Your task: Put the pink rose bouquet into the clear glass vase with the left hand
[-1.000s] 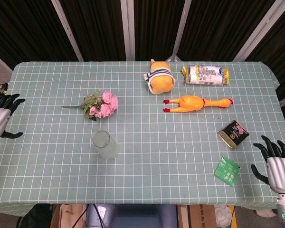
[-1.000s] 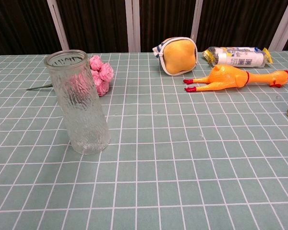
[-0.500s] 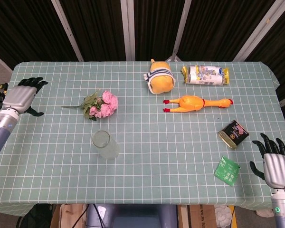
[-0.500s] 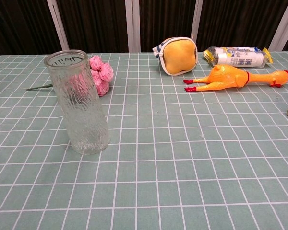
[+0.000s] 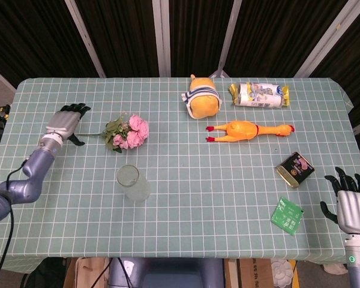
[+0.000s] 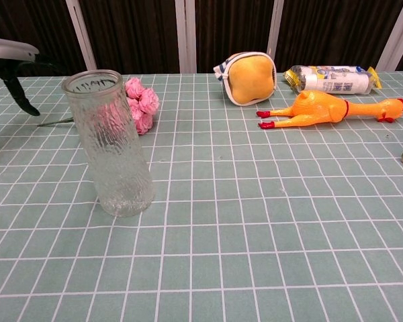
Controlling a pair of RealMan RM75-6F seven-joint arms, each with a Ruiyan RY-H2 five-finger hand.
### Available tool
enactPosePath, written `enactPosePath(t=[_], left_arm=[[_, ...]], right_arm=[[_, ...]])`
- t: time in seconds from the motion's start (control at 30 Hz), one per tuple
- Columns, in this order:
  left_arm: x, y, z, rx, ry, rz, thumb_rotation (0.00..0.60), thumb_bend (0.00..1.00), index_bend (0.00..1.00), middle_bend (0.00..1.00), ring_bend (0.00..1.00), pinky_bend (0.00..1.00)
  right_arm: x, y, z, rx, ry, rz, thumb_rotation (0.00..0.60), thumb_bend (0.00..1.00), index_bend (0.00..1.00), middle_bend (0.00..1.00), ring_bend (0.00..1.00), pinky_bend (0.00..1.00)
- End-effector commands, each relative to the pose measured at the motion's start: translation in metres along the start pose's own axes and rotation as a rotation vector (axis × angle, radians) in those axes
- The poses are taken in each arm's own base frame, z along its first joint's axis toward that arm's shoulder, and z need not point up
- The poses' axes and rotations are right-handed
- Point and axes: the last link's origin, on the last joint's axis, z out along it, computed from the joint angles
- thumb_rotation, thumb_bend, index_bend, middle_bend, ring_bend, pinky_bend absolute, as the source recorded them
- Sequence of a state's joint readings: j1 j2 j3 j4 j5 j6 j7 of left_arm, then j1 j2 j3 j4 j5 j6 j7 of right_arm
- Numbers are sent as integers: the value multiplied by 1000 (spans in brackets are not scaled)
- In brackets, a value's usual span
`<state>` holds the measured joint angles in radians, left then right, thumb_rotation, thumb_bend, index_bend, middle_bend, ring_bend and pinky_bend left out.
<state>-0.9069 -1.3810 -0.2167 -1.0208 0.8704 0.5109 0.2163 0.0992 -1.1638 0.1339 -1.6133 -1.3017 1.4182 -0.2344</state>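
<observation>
Watching the left hand (image 5: 65,122) swing in pretty quick: a second ago it was hanging off the desk's left edge, and now it's over the checked cloth just beside the stem end of the pink rose bouquet (image 5: 127,132). Fingers look loosely spread and it's holding nothing yet, so I'd call it open, palm down. From the chest view you only catch the edge of it, with a dark thumb poking down near the stem.

The bouquet hasn't budged. It's lying flat on the desk (image 5: 186,210) with the blooms pointing right and the thin green stem pointing left toward the hand. The clear glass vase (image 5: 132,183) stands upright a little nearer the front edge than the flowers, empty as far as I can tell.

So my read is we're at the reach stage, grab not started. Next bit probably means pinching that skinny stem, which looks fiddly lying flat like that.

The right hand (image 5: 350,204) is parked at the front right corner, fingers apart, empty, near the green packet (image 5: 287,215).
</observation>
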Motion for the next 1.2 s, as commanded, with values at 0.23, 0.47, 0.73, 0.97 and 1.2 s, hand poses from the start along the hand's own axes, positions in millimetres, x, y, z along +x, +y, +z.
enactPosePath(t=[0.23, 0.47, 0.73, 0.97, 1.2], left_arm=[[-12, 49, 23, -74, -14, -16, 600, 111, 98, 6, 0, 64], [-13, 74, 24, -125, -7, -44, 600, 88, 97, 6, 0, 64], [-18, 90, 24, -147, -27, 23, 600, 88, 98, 12, 0, 70], [-24, 95, 25, -122, -26, 66, 600, 88, 98, 95, 2, 145], [-31, 107, 26, -105, -10, 100, 600, 118, 106, 127, 30, 178]], right_arm=[[-1, 0, 0, 4, -8, 0, 600, 326, 258, 122, 174, 87], [-2, 0, 0, 4, -18, 0, 600, 327, 258, 121, 174, 87], [-3, -3, 1, 16, -30, 9, 600, 327, 258, 121, 173, 88], [-2, -2, 2, 14, -25, 22, 600, 326, 258, 122, 173, 87], [-1, -2, 2, 19, -25, 31, 600, 326, 258, 122, 174, 87]])
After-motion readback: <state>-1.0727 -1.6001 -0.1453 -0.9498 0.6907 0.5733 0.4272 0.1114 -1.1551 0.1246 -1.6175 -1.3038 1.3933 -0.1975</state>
